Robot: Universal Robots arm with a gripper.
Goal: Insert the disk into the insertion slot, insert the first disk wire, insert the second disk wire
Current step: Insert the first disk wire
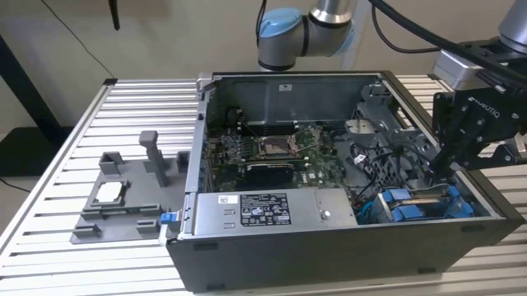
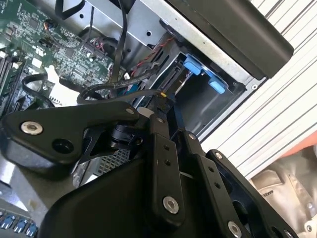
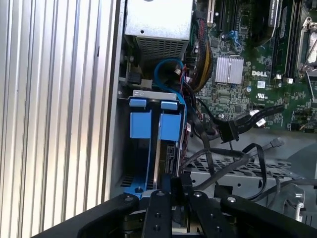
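Note:
The insertion slot (image 1: 394, 198), a dark metal bay with blue rails, sits in the near corner of the open computer case on the exterior view's right. Its blue tabs appear in both wrist views (image 2: 199, 67) (image 3: 148, 119). The disk (image 3: 166, 151) stands edge-on between the rails, inside the bay. My gripper (image 1: 436, 176) hangs just above the bay. Its fingertips (image 2: 159, 110) (image 3: 159, 194) are pressed together on the black connector of a disk wire (image 2: 119, 92), right at the disk's end. A second black wire with a connector (image 3: 229, 131) lies loose beside the bay.
The motherboard (image 1: 276, 151) and power supply (image 1: 263, 213) occupy the rest of the case. Loose cables (image 1: 387, 163) crowd the space beside the bay. A light grey fixture (image 1: 123, 203) with posts and a small silver piece sits on the slatted table (image 1: 49, 216) at the exterior view's left.

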